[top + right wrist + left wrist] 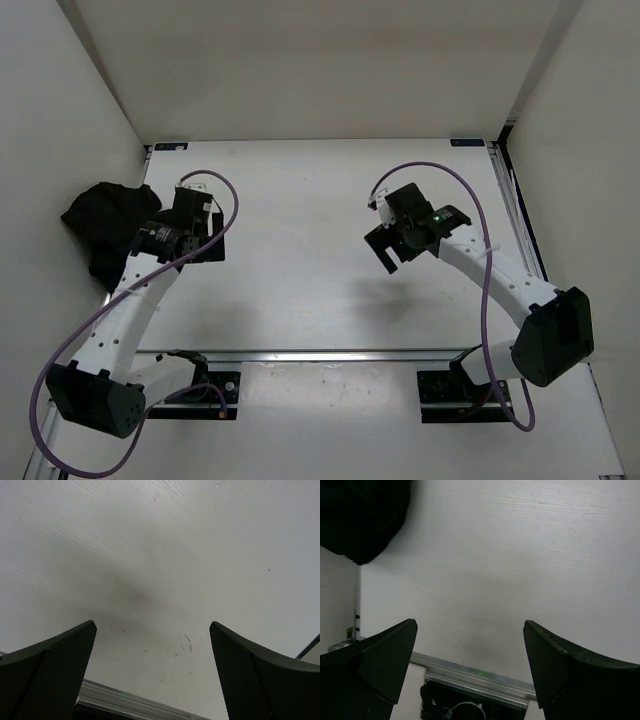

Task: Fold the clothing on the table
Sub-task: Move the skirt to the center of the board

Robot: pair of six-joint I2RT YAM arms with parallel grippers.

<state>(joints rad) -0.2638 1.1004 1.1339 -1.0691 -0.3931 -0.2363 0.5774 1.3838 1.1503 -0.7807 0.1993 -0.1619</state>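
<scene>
Beside the left gripper (205,250), clothing (105,225) lies bunched, seemingly apart.

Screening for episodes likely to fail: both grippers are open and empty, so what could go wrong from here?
1. The clothing lies crumpled over the left edge of the table; a nudge may push it off.
2. In that heap, the left gripper may pinch several layers, not one hem.
3. The right gripper hovers far across the table, so a two-arm spread looks awkward.
</scene>
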